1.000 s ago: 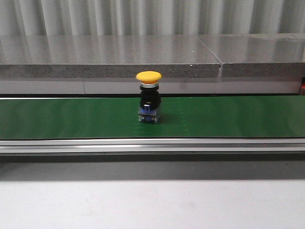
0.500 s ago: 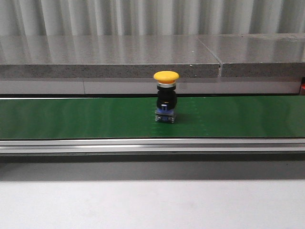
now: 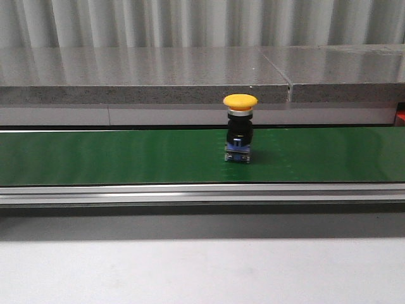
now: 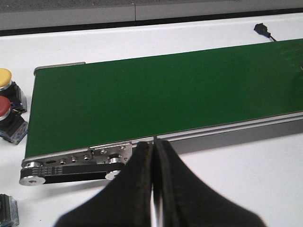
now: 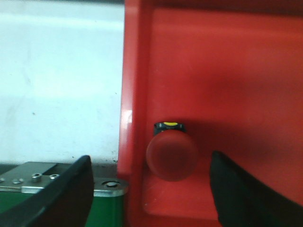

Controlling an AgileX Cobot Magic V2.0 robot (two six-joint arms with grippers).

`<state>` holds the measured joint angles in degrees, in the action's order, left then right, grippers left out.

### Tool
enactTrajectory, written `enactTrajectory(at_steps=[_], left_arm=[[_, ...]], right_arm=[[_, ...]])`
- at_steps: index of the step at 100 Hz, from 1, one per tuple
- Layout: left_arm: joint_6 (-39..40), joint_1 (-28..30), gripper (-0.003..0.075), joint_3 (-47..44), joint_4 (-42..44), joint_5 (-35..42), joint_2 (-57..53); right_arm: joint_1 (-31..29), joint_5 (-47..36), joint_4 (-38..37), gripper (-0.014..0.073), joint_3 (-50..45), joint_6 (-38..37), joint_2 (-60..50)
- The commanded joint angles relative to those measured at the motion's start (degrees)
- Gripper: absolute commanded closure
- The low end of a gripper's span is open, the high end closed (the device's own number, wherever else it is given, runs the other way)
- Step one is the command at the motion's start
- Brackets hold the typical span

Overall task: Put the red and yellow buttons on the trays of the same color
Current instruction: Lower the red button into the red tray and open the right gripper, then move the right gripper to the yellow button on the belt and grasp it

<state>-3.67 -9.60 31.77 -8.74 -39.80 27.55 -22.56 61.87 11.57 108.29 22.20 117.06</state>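
Observation:
A yellow button (image 3: 240,128) with a black body and blue base stands upright on the green conveyor belt (image 3: 95,155), right of the middle. My left gripper (image 4: 154,156) is shut and empty, just before the belt's near rail. A yellow button (image 4: 4,80) and a red button (image 4: 8,120) stand on the white table beside the belt's end. My right gripper (image 5: 151,189) is open above the red tray (image 5: 227,71). A red button (image 5: 171,152) stands in that tray between the fingers, untouched. No yellow tray is in view.
A grey stone ledge (image 3: 145,73) runs behind the belt. The belt's metal rail (image 3: 202,193) runs along its near side. A black cable plug (image 4: 263,30) lies on the table beyond the belt. Another button's base (image 4: 7,210) shows at the view's edge.
The yellow button has travelled to the right along the belt, staying upright.

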Motion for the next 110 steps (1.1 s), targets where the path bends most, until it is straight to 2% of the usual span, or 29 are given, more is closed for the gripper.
enactTrajectory(at_steps=[1, 62, 90, 110], left_arm=[[0.0, -0.5, 0.074, 1.6, -0.8, 3.7, 0.3], [0.0, -0.5, 0.074, 1.6, -0.8, 3.7, 0.3], [0.0, -0.5, 0.074, 1.6, -0.8, 3.7, 0.3], [0.0, -0.5, 0.074, 1.6, -0.8, 3.7, 0.3]], right_arm=[[-0.3, -1.0, 2.1, 0.0071, 0.6, 0.7, -7.0], [-0.3, -7.6, 3.8, 0.0071, -21.4, 0.7, -29.5], [-0.2, -8.2, 11.0, 0.0071, -32.4, 1.7, -38.6], [3.0, -7.9, 11.3, 0.0071, -38.0, 1.9, -43.6]])
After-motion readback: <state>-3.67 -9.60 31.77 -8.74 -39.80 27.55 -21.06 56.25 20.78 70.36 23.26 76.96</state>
